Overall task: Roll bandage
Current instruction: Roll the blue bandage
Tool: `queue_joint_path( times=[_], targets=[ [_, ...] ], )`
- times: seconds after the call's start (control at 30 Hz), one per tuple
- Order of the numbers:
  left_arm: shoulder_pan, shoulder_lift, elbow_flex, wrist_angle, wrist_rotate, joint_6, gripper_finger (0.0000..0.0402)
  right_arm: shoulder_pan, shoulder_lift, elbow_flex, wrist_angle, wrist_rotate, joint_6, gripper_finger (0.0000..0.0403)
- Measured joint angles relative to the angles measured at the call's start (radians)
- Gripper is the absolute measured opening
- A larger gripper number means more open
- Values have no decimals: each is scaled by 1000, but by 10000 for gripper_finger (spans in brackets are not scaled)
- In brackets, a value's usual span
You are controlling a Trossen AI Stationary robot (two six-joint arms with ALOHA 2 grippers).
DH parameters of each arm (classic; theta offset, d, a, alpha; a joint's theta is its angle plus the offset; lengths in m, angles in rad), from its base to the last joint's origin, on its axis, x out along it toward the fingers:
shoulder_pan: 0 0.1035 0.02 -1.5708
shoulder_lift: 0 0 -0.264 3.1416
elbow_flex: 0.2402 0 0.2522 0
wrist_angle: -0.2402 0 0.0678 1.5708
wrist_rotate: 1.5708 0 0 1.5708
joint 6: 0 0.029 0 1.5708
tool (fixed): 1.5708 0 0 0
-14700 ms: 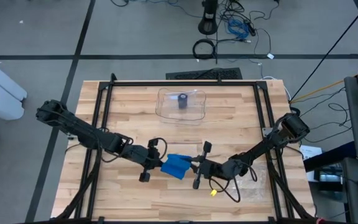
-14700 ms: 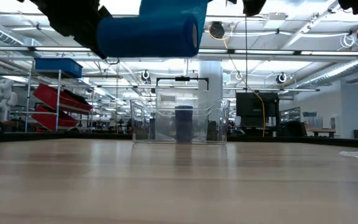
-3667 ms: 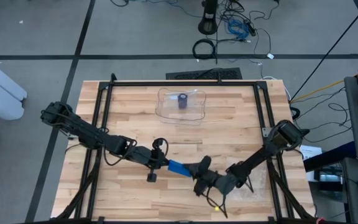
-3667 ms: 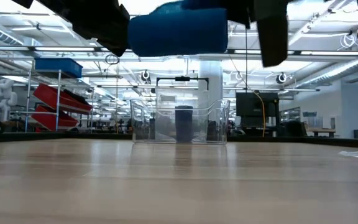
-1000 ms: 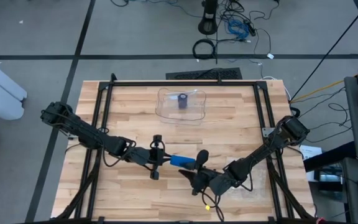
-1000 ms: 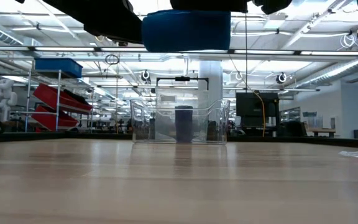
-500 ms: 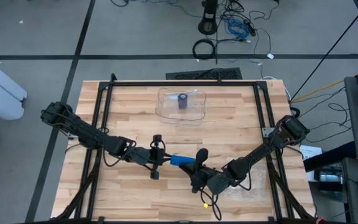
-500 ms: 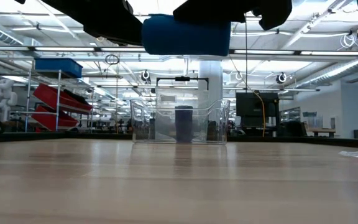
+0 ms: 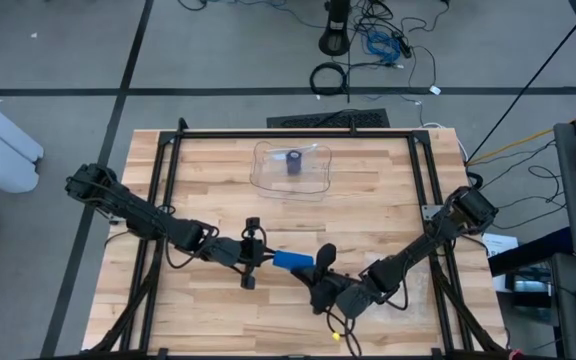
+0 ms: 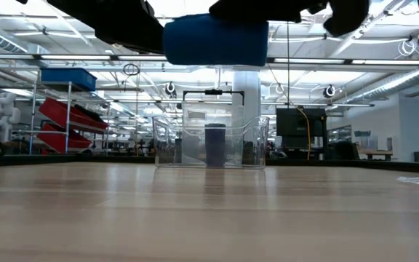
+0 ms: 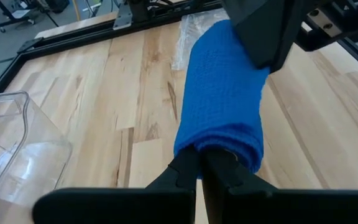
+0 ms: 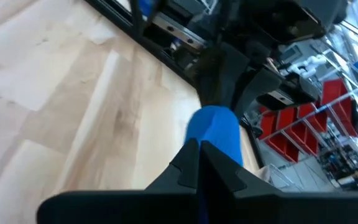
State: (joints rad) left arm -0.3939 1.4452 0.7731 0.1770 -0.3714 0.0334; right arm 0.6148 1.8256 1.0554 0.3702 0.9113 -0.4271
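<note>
- Clearly the bandage (image 9: pixel 291 260) is held up off the table (image 9: pixel 208 170) so it can turn freely; in the low view it hangs well above the wood, between the two arms, over the near middle of the table
- the left gripper (image 9: pixel 251 258) pinches one end, its fingers narrowed almost together on the cloth at the roll's core, likely to serve as the fixed axle
- the right gripper (image 9: pixel 320 268) meets the other end; its fingers look nearly closed in its own wrist view, touching the roll, though whether they truly clamp it I cannot tell for sure
- the bandage is bright blue, soft and finely woven, wound into a fat cylinder; its outer layer wraps snugly, with a folded lip showing near the left fingers (image 11: pixel 194 167)
- a clear tub (image 9: pixel 293 168) with a dark roll (image 9: pixel 294 163) inside stands far back, well apart, probably the drop-off place.
</note>
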Motion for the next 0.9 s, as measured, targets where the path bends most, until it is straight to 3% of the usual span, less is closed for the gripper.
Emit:
queue_joint_path(
  times=[0.23, 0.47, 0.7, 0.9],
  targets=[
    [0, 0, 0, 0, 0, -1, 6, -12, 0, 29, -112, -50, 99, 0],
    [0, 0, 0, 20, 32, -1, 6, -27, 0, 31, -30, -85, 96, 0],
    [1, 0, 0, 19, 33, -1, 6, -31, 0, 32, -84, -133, 129, 2],
    [-2, 0, 0, 20, 40, -1, 6, -2, 0, 32, -79, -176, 98, 43]
  ],
)
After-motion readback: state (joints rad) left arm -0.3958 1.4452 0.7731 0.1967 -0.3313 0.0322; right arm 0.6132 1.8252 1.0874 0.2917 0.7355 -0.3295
